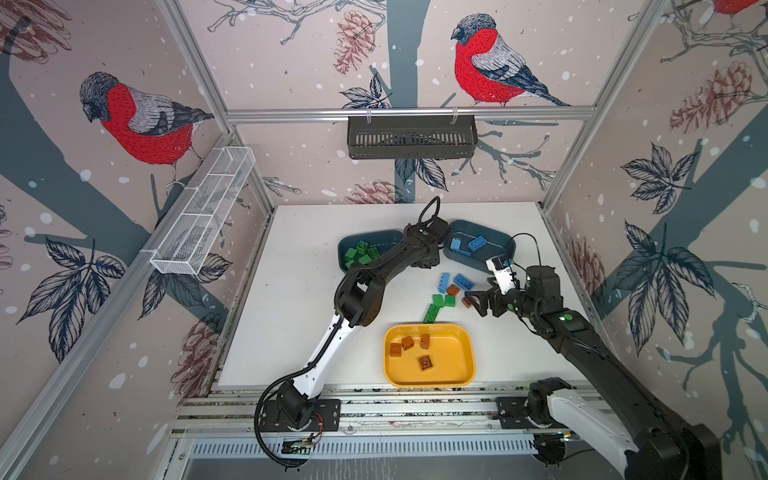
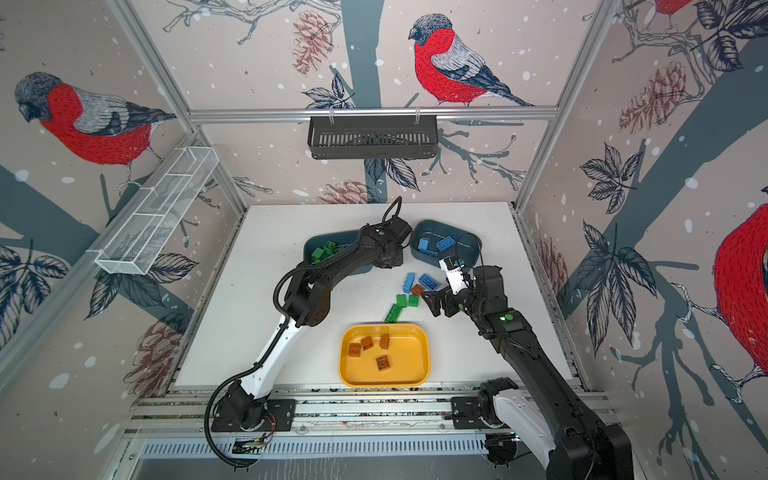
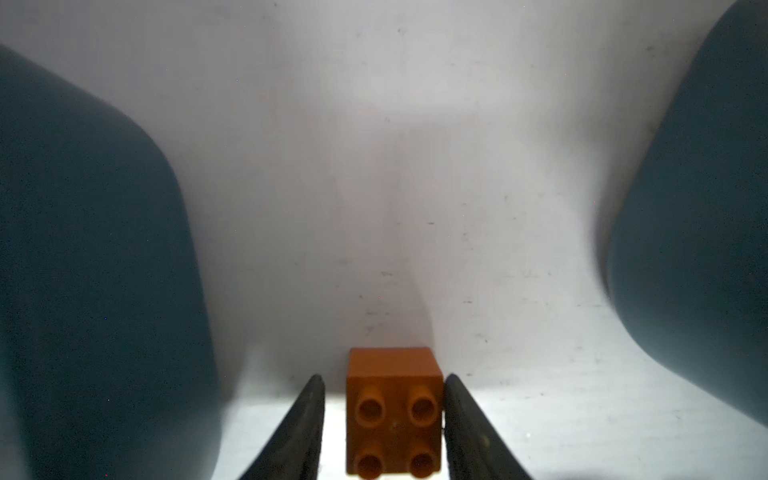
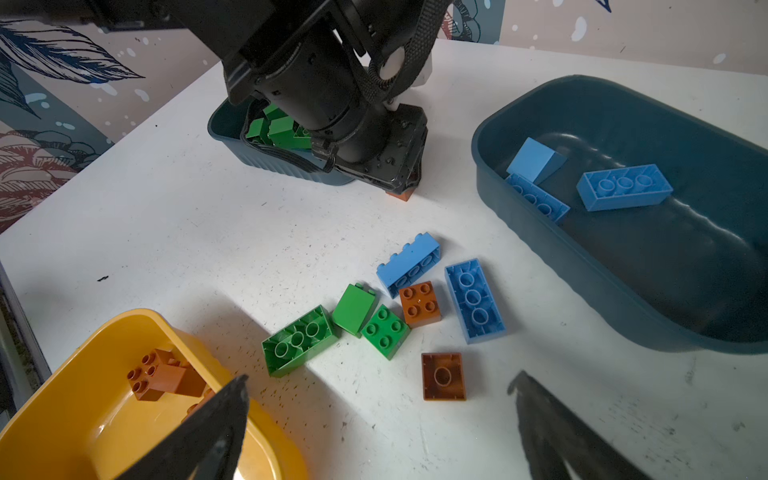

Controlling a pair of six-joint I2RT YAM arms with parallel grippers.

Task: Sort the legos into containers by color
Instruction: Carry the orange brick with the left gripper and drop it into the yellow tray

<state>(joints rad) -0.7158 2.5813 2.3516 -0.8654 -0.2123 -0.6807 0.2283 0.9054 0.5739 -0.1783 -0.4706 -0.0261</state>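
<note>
L end effector [image 3: 383, 376] pointing down, jaws narrowly apart; R end effector [image 4: 382, 375] hovering, jaws wide.

Both top views: even bright light, sharp centre, walls [image 1: 62, 332] stretched toward the frame corners. Left wrist view: dim and soft, teal tubs [image 3: 83, 249] blurred, bright patch on bench [image 3: 561, 424] by brown brick [image 3: 394, 411]. Right wrist view: soft shadows, right fingers [image 4: 208, 432] out of focus.
</note>
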